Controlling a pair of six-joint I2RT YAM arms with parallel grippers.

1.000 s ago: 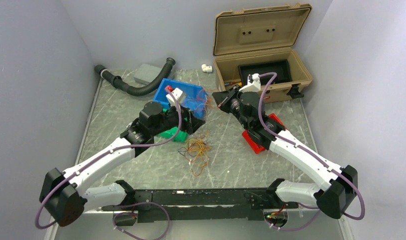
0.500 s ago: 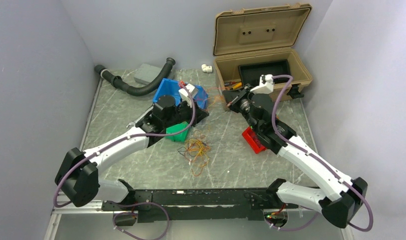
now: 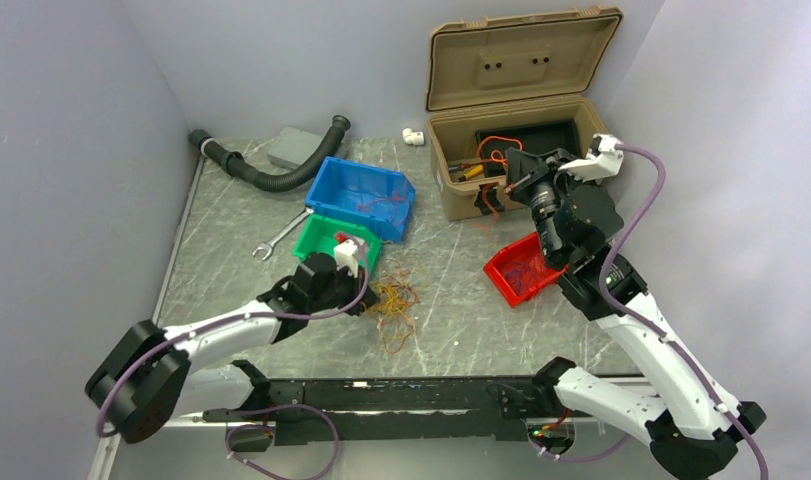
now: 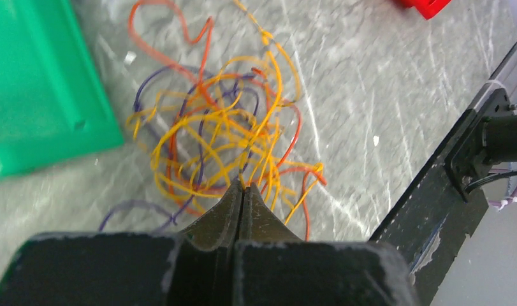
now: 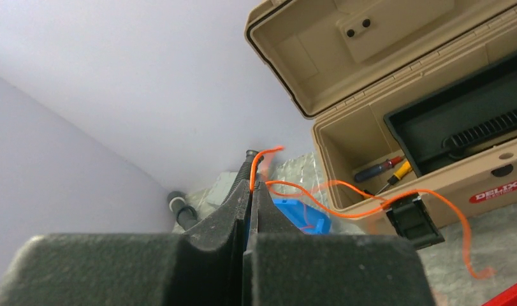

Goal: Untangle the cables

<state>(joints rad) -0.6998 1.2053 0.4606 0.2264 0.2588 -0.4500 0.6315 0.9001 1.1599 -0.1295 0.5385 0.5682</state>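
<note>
The cables (image 3: 393, 300) lie as a loose tangle of yellow, orange, red and purple wires on the marble top, right of the green bin (image 3: 326, 238). My left gripper (image 3: 368, 301) sits at the tangle's left edge; in the left wrist view its jaws (image 4: 243, 185) are shut, pinching a yellow wire of the tangle (image 4: 225, 131) at the tips. My right gripper (image 3: 509, 186) is raised in front of the tan toolbox (image 3: 459, 190), shut on a single orange cable (image 5: 345, 214) that loops up and trails down to the right (image 3: 486, 208).
A blue bin (image 3: 347, 186) with a few red wires stands behind the green one. A red bin (image 3: 499, 268) with thin wires lies under the right arm. A wrench (image 3: 277, 238) lies just left of the green bin; a black corrugated hose (image 3: 271, 178), grey block (image 3: 295, 148) and white fitting (image 3: 413, 135) sit at the back.
The left arm drew back from the blue bin down to the tangle and its gripper closed. The right arm swung up and right toward the toolbox, carrying the orange cable.
</note>
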